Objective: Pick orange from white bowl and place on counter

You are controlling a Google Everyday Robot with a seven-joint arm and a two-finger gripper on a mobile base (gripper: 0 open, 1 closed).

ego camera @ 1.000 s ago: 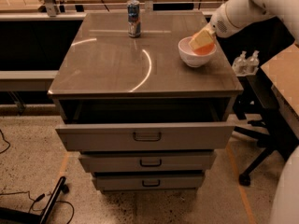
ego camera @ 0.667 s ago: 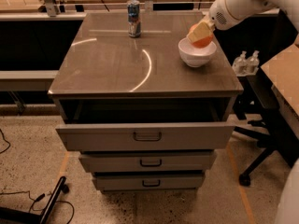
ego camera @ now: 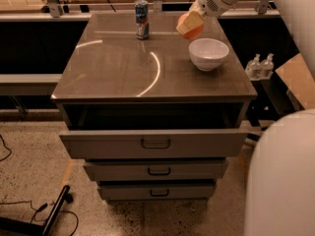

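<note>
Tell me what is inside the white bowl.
Nothing shows inside the white bowl; its near inner wall is hidden by the rim. The tool holds the orange beside it, above the counter.

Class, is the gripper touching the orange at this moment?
Touching. In the camera view the gripper clamps the orange between its fingers, up beside the white bowl.
</note>
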